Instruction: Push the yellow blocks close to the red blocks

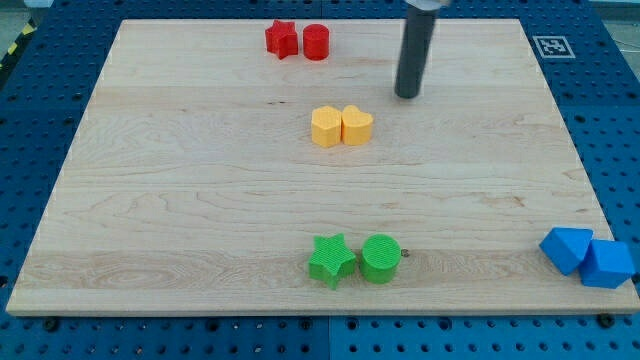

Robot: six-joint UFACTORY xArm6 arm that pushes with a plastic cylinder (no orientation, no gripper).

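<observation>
Two yellow blocks sit side by side near the board's middle: a yellow hexagon (326, 127) on the left and a yellow heart (357, 125) touching it on the right. A red star (282, 39) and a red cylinder (316, 42) stand together at the view's top edge of the board. My tip (408, 95) is on the board up and to the right of the yellow heart, a short gap away from it and touching no block.
A green star (332, 260) and a green cylinder (380, 259) sit near the bottom edge of the wooden board (150, 200). Two blue blocks (588, 257) lie at the bottom right corner, partly off the board. A tag marker (553, 46) is at the top right.
</observation>
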